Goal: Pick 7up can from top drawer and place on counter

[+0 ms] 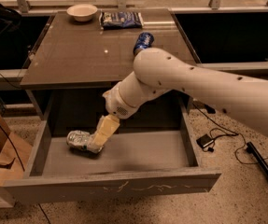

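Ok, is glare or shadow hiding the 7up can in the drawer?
Camera view: dim warm light, one small glare spot on the counter, back of the top drawer in shadow; the 7up can glints on the drawer floor, with the gripper at its right end.

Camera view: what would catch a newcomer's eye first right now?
The big white arm reaches from the right into the open drawer, where the gripper sits at a silvery can lying on its side at the left. On the counter above, a blue can lies by the arm and a bowl stands at the back.
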Available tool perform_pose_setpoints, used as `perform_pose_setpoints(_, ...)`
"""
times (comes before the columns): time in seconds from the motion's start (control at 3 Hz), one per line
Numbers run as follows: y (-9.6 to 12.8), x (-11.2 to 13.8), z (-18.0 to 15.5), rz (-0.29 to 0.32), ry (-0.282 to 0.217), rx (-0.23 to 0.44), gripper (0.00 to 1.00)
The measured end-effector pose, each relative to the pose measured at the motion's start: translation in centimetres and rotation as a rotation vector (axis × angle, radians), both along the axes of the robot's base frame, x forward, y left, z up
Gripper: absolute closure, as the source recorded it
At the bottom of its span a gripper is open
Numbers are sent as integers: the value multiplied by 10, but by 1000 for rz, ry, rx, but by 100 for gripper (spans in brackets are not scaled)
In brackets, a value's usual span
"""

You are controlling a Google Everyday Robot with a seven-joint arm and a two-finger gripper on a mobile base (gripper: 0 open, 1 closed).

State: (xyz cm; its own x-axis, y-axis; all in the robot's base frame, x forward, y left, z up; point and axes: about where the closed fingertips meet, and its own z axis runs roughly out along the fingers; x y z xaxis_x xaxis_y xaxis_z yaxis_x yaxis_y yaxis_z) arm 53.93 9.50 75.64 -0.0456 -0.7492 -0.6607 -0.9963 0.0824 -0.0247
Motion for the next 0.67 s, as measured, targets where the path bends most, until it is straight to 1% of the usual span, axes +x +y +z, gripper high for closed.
perform_pose_setpoints(0.33,19,8,-19,-12,23,28,0)
perform_pose_setpoints(0.67,45,6,-37,13,59,44,0)
